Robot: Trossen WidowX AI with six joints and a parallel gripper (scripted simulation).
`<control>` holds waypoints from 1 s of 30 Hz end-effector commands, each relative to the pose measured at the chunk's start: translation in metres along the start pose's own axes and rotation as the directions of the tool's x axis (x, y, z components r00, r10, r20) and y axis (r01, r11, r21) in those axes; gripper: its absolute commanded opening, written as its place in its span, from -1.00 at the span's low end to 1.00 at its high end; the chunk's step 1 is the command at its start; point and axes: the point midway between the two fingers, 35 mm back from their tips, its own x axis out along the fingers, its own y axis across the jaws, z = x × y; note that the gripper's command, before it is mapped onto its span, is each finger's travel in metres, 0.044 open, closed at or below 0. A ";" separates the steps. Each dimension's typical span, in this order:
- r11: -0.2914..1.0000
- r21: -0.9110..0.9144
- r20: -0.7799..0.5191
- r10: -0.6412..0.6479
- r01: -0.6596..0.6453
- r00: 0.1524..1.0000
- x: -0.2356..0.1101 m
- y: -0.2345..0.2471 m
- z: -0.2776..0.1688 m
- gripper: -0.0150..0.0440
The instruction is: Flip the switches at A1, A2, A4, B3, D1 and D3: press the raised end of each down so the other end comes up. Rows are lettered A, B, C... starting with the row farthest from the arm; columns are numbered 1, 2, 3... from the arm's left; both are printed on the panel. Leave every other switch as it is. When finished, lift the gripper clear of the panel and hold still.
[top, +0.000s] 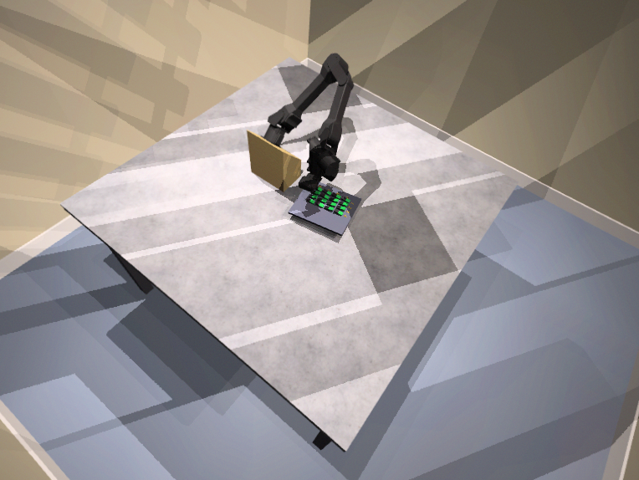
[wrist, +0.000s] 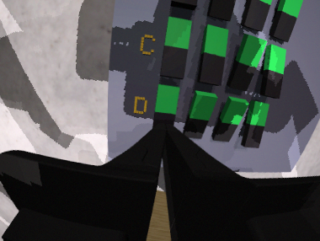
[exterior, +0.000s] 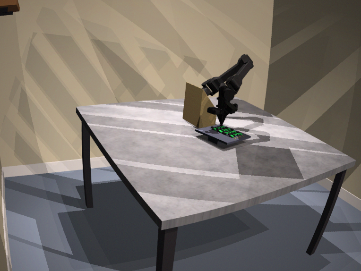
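The grey-blue switch panel (top: 321, 219) (exterior: 210, 133) (wrist: 125, 72) lies on the table and carries rows of green-and-black rocker switches. The wrist view shows rows C and D with their yellow letters. My gripper (wrist: 163, 130) (top: 309, 186) (exterior: 221, 122) is shut with nothing between its fingers. It points down at the panel's near left corner, with its tip at the near black end of switch D1 (wrist: 167, 99). The near end of D1 is hidden under the tip. Row A is out of the wrist view.
A brown wedge-shaped block (top: 269, 159) (exterior: 196, 105) stands upright on the table (top: 207, 288) (exterior: 175, 165), just beside the panel and close to the arm's lower link. The arm's base is behind the block.
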 end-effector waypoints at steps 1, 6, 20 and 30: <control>1.000 0.004 0.001 0.003 -0.003 1.000 0.000 0.000 0.000 -0.49; 1.000 0.004 0.001 0.003 -0.003 1.000 0.001 0.000 0.000 -0.49; 1.000 0.004 0.001 0.003 -0.003 1.000 0.002 0.000 0.000 -0.49; 1.000 0.004 0.001 0.003 -0.003 1.000 0.004 0.000 0.000 -0.49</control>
